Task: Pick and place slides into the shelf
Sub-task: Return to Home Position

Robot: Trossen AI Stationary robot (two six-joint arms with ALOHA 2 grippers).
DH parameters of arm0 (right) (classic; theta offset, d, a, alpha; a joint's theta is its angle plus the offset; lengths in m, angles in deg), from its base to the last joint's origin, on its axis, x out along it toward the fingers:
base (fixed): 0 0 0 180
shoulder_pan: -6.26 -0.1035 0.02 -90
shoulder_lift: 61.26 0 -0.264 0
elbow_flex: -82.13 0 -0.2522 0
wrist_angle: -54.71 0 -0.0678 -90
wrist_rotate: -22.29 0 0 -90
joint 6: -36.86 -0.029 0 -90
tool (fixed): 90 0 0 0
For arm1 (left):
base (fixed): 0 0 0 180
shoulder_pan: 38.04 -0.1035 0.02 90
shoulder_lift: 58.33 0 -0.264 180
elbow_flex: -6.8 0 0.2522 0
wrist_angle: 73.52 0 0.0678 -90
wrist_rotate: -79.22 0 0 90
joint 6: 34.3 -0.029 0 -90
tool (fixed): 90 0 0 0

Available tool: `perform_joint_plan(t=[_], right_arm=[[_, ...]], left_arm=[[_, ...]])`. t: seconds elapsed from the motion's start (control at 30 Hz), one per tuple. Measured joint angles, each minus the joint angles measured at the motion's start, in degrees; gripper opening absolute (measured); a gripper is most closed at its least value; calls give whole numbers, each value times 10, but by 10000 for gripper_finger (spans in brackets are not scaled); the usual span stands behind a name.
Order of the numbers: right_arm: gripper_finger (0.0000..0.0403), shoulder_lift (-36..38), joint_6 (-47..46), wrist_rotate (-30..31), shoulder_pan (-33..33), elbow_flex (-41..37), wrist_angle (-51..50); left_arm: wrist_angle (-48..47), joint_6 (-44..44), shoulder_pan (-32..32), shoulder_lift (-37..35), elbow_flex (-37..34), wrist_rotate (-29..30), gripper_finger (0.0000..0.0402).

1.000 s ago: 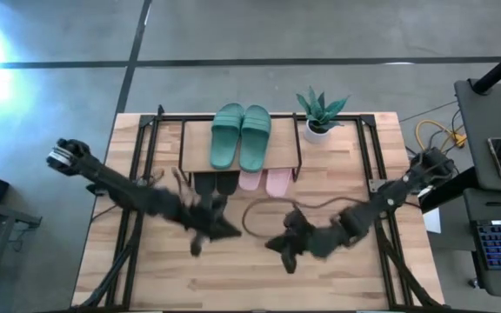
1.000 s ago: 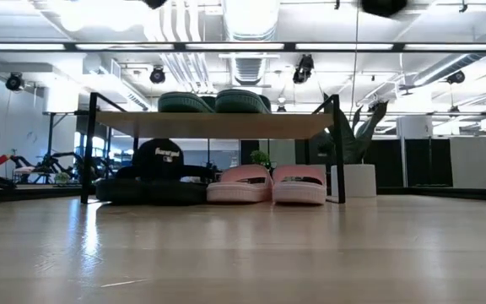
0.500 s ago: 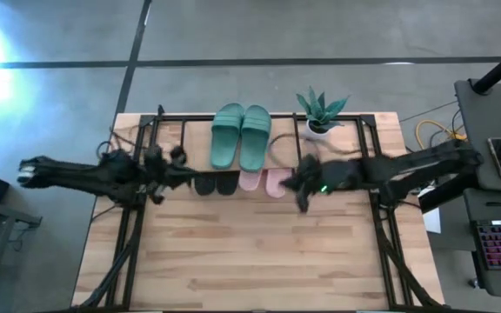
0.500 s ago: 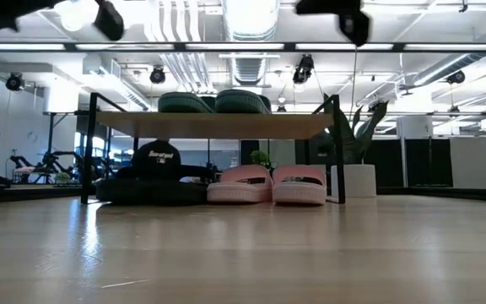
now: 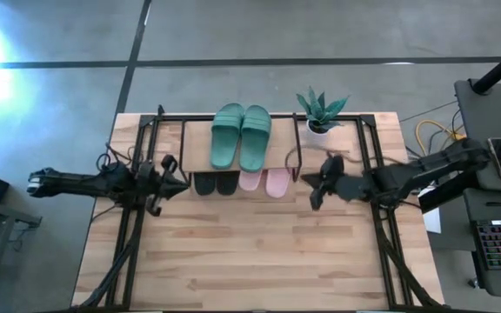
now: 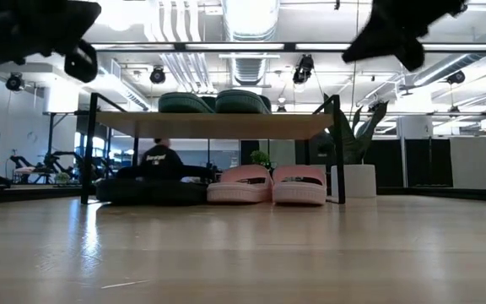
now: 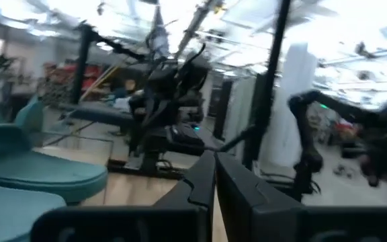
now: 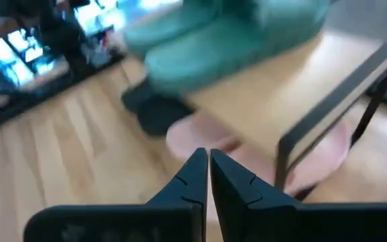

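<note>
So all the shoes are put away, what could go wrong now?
The right gripper hangs close to the shelf and the plant; a wide swing might knock either. The left gripper sits by the other end; a bump there could shake the green slides off the top.

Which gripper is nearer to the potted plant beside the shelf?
Right. The right gripper hangs just in front of the potted plant, off the right end of the shelf; the left gripper is past the shelf's opposite, left end.
</note>
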Motion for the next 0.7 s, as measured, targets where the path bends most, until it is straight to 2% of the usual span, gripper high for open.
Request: perform_joint_plan(t=[0.17, 0.23, 0.37, 0.47, 0.6, 0.7], right_arm=[[13, -20, -35, 16, 0, -51, 70], [13, -24, -25, 15, 3, -63, 108], [13, -24, 30, 20, 12, -66, 114], [13, -26, 131, 74, 26, -71, 94], [13, -25, 163, 21, 30, -69, 54], [13, -23, 200, 13, 28, -67, 110]], left_arm=[[-8, 20, 0, -64, -49, -17, 1], [-60, 25, 0, -92, -48, -17, 1], [-146, 27, 0, -144, -48, -17, 1], [-183, 50, 0, -126, -48, -22, 1], [-219, 71, 0, -112, -48, -55, 1], [-219, 40, -1, -114, -49, -50, 1]])
